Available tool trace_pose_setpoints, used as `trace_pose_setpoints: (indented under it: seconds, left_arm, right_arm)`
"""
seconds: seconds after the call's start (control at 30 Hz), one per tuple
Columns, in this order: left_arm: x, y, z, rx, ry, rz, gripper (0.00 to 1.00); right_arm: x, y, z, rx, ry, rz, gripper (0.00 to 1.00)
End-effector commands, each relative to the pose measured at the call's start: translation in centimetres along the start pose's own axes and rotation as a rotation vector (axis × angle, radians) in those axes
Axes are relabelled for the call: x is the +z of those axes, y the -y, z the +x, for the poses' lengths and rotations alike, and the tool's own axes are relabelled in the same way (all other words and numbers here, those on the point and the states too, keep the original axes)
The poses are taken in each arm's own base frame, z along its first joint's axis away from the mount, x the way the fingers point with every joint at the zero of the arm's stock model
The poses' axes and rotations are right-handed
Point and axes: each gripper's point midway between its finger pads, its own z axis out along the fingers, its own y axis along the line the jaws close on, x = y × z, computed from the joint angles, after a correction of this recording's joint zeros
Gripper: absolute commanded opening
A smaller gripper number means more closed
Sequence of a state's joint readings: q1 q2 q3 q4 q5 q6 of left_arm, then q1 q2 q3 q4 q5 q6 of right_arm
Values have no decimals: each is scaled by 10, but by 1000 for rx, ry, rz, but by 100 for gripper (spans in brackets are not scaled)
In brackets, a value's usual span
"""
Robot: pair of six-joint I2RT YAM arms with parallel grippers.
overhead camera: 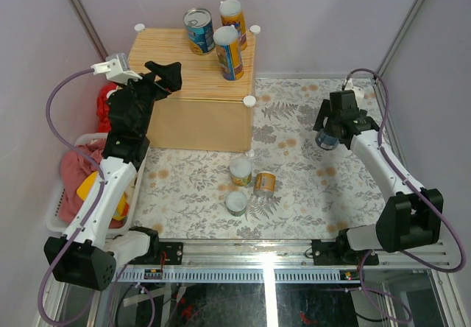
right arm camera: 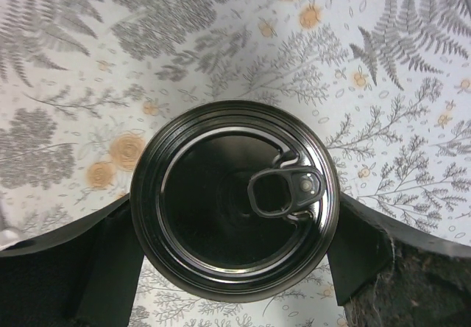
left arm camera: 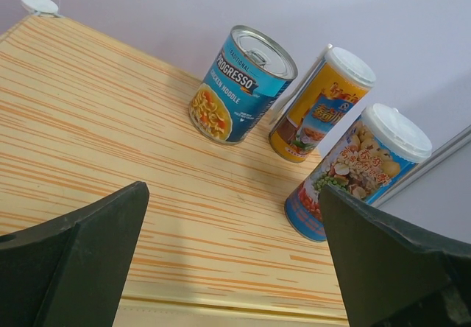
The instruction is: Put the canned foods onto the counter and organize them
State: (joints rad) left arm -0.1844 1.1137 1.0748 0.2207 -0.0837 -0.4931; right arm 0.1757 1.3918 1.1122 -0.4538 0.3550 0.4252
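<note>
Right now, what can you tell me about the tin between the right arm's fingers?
The tin is a round metal can, seen from above: a shiny lid, reflecting dark, with a raised rim and a ring-pull tab, unopened. It is upright over the floral cloth, on the robot's right. The right arm's black fingers press its two opposite sides. In the top camera its wall looks blue. Whether it rests on the cloth or hangs lifted, I cannot tell.
</note>
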Motion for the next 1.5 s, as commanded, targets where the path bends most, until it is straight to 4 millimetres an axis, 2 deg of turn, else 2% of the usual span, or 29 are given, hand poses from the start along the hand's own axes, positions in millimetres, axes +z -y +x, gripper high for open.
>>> trace_pose_setpoints:
  seconds: [0.0, 0.23, 0.47, 0.6, 0.8, 1.07, 1.23, 1.37, 1.4, 1.47]
  left_arm:
    - [-7, 0, -10, -15, 36, -20, 100]
    - [-9, -2, -13, -29, 45, -41, 100]
    - [-10, -6, -14, -37, 47, -66, 100]
    - [-10, -7, -17, -41, 51, -78, 100]
    - [-11, -10, -18, -53, 54, -102, 100]
    - [-13, -16, -17, -77, 58, -139, 100]
    - [-14, -18, -18, -73, 58, -146, 100]
    - [-16, -17, -19, -58, 57, -142, 100]
    - [-17, -17, -19, -53, 59, -140, 100]
    - [-18, -16, -21, -43, 64, -136, 100]
  right_arm:
    - [-70, -23, -101, 82, 313, -109, 0]
    - [-123, -47, -123, 31, 388, -201, 0]
    - [-197, -85, -143, -53, 491, -335, 0]
    - [-241, -98, -159, -75, 556, -405, 0]
    - [-291, -128, -163, -142, 572, -538, 0]
    - [-360, -196, -148, -258, 589, -804, 0]
    - [-376, -249, -128, -340, 598, -879, 0]
    - [-383, -279, -125, -361, 630, -907, 0]
    - [-387, -281, -128, -356, 643, -913, 0]
    - [-383, -300, -123, -375, 639, -914, 0]
